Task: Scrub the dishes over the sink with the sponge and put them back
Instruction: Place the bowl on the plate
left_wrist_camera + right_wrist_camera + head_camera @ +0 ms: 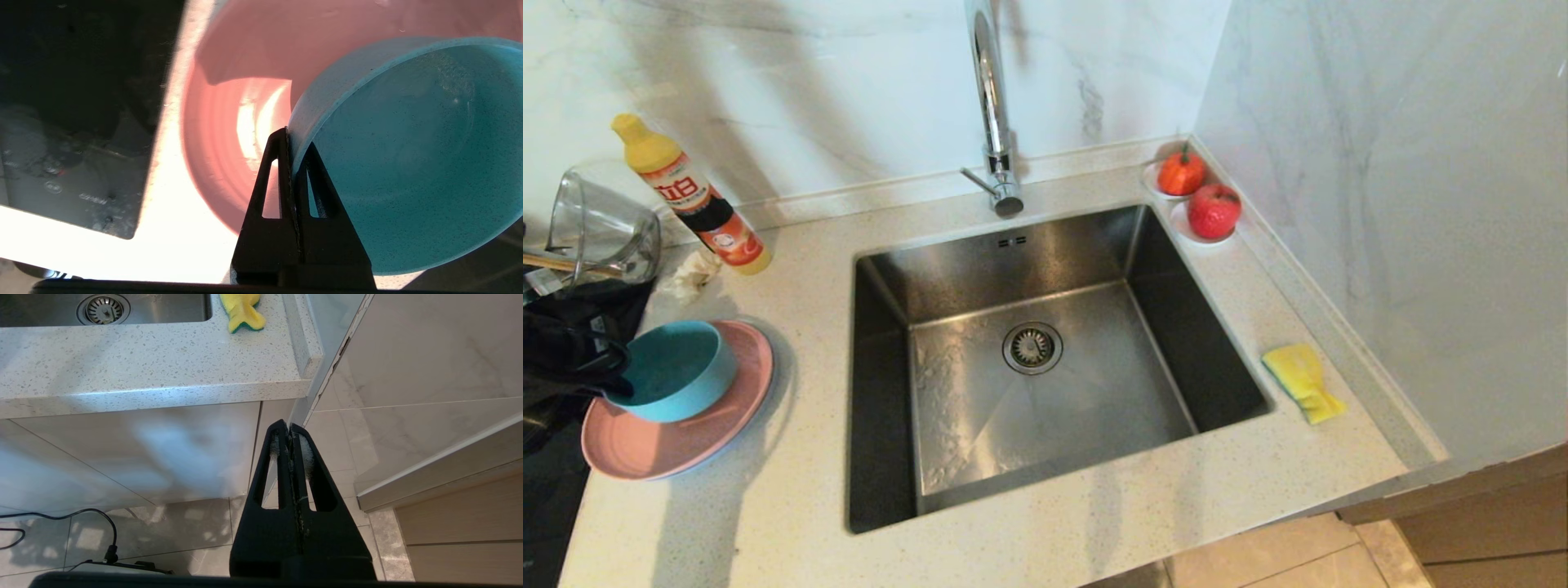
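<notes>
Bowl (408, 155) rim pinched in my left hand (293, 141), tilting over the pink plate (229, 134) at the tabletop's left edge; I am setting it down there. Sponge (1303, 380) is lying by the sink's right rim, nearest my shut, empty right hand (289, 430).

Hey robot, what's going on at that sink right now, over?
Left gripper shut on teal bowl rim, bowl tilted on pink plate. Right gripper shut, parked above counter height, past the front edge. Sponge untouched beside sink. Nothing blocking.
</notes>
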You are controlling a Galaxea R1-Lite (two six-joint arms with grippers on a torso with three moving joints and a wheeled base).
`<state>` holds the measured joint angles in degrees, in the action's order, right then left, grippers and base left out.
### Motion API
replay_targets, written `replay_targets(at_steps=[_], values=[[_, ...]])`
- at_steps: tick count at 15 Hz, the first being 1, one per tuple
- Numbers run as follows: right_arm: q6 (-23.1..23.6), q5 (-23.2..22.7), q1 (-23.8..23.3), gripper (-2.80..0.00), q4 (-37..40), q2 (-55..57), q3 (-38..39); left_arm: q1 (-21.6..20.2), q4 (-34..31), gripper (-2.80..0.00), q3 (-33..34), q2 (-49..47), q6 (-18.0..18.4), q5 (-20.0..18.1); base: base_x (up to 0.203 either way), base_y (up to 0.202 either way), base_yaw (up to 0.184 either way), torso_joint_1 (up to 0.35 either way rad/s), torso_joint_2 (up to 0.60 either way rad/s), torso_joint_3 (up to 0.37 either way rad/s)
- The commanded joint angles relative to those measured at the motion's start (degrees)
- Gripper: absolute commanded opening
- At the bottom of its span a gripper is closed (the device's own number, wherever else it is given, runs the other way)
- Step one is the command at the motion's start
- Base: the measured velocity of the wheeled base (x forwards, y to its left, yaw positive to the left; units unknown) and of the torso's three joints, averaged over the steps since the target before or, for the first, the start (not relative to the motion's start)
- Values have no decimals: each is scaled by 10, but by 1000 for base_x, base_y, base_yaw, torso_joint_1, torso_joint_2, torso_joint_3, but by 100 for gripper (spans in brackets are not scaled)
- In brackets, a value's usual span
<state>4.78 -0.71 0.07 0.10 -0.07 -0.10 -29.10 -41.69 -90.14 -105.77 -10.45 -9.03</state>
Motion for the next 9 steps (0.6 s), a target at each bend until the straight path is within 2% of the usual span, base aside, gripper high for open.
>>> replay_targets(at_steps=[1,3,6,9], values=[[1,0,0,-280,0,0,1,-8,-2,-280,11,4,3,1,0,0,0,0,0,0],[1,0,0,-280,0,0,0,-23,3,-280,22,2,23,9,0,0,0,0,0,0],[1,-1,0,-280,0,0,1,-29,12,-280,42,1,25,9,0,0,0,0,0,0],[1,-1,0,-280,0,0,0,-29,67,-280,85,6,26,7,0,0,0,0,0,0]])
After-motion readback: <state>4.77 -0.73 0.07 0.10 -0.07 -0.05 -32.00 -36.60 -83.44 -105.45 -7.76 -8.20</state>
